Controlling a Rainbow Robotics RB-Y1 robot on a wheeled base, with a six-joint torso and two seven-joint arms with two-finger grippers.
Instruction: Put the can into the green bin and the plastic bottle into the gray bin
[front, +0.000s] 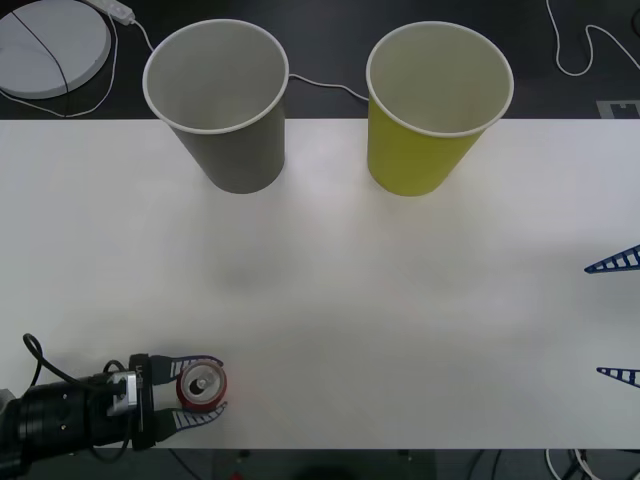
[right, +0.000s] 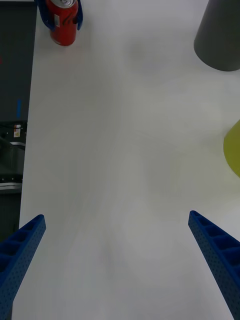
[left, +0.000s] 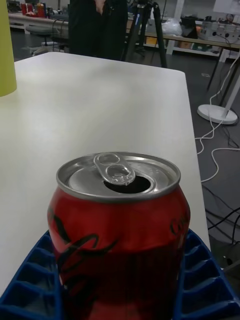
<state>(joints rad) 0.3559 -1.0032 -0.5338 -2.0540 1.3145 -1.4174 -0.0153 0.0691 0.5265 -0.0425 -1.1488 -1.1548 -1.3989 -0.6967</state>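
— White tabletop (front: 400, 330), dark floor with cables behind it. Where is the can?

— Near the table's front-left corner. The can (front: 202, 388) stands upright, red with a silver top, its tab lifted and the mouth open. The left gripper (front: 203, 388) has its blue ribbed fingers (front: 190, 361) pressed against both sides of it, pinching it. In the left wrist view the can (left: 118, 225) sits right between those fingers (left: 30, 280), touching them on either side.

— And the bins?

— Both upright along the far edge of the table, well apart from the can. The gray bin (front: 225, 115) is on the left, the green bin (front: 432, 115) on the right, a gap between them. Their insides are pale; I see nothing in them.

— The other arm?

— The right gripper (front: 615, 318) is at the table's right edge, fingers spread wide. Its wrist view looks across the bare table between its own fingers (right: 215, 250) toward the can (right: 63, 22) in the left gripper (right: 60, 12), with the gray bin (right: 220, 37) and a sliver of the green bin (right: 232, 150) off to one side.
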